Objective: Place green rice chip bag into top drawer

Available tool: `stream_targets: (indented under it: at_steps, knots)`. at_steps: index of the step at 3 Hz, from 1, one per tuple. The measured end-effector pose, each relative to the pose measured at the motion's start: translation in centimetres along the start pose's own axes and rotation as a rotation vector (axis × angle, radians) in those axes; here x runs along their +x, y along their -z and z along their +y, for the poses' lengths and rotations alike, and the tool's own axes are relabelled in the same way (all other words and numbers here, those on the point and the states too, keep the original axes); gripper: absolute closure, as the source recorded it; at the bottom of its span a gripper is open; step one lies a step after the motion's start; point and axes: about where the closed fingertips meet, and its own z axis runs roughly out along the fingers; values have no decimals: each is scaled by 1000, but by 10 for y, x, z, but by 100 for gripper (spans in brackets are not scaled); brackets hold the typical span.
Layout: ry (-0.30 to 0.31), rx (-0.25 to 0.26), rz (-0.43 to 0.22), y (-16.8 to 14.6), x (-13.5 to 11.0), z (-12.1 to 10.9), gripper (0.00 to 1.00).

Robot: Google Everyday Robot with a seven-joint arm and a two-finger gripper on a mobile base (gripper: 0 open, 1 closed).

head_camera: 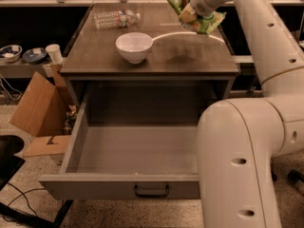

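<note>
The green rice chip bag [208, 23] hangs crumpled in the air above the right back part of the tabletop [190, 56], held by my gripper [189, 14], which is shut on it. My white arm comes in from the right and covers much of the right side. The top drawer [118, 186] is pulled wide open below the tabletop, its grey inside bare, its black handle at the front centre.
A white bowl [134, 46] stands mid-table. A clear plastic water bottle [115, 19] lies at the back left. An open cardboard box [35, 108] sits on the floor to the left, by a low shelf with a cup [53, 53] and dishes.
</note>
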Motion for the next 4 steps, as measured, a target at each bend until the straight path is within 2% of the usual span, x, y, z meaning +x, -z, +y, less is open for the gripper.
stream_targets:
  at_steps: [1, 2, 3, 4]
  knots:
    - [97, 5, -4, 72, -26, -6, 100]
    - [82, -18, -8, 140, -26, 1, 100]
    - [27, -35, -36, 184, -11, 15, 100]
    - [13, -74, -9, 174, 8, 32, 100]
